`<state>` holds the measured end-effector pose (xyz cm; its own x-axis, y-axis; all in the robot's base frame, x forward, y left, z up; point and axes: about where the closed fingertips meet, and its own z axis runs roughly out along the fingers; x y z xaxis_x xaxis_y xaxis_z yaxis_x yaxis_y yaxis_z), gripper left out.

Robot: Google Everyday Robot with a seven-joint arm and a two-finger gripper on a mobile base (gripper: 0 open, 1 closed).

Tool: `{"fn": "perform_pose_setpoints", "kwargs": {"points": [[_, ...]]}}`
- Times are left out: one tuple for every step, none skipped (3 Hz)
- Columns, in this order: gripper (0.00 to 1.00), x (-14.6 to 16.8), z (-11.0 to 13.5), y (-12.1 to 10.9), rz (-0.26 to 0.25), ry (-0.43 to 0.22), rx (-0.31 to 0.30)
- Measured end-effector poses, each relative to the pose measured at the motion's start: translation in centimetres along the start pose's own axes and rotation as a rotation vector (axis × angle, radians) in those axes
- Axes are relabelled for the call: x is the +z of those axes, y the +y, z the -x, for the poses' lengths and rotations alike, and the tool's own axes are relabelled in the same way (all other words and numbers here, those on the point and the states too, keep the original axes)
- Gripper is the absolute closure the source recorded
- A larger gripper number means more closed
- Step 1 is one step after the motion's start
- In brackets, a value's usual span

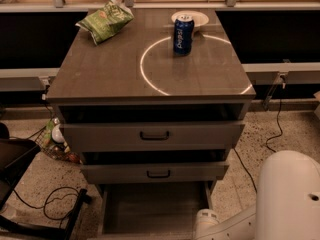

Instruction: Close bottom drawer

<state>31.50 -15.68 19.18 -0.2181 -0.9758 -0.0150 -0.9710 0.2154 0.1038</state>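
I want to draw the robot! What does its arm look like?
The arm is shiny white: a big rounded shell at lower right with a small dark dot, then a thinner white tube by the bottom drawer. No cables show on it. The gripper is out of view, past the bottom edge.

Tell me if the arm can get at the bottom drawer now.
Likely yes: the arm lies low right beside the open bottom drawer, nothing between them. The claw is out of view, below the edge.
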Motion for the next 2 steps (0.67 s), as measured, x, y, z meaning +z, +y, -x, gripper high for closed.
{"fn": "perform_pose_setpoints", "kwargs": {"points": [[1.00, 1.7, 1.6, -0.4, 0.003, -0.002, -0.024], [1.00, 3.5, 3.1, -0.7, 0.007, 0.007, -0.042]]}}
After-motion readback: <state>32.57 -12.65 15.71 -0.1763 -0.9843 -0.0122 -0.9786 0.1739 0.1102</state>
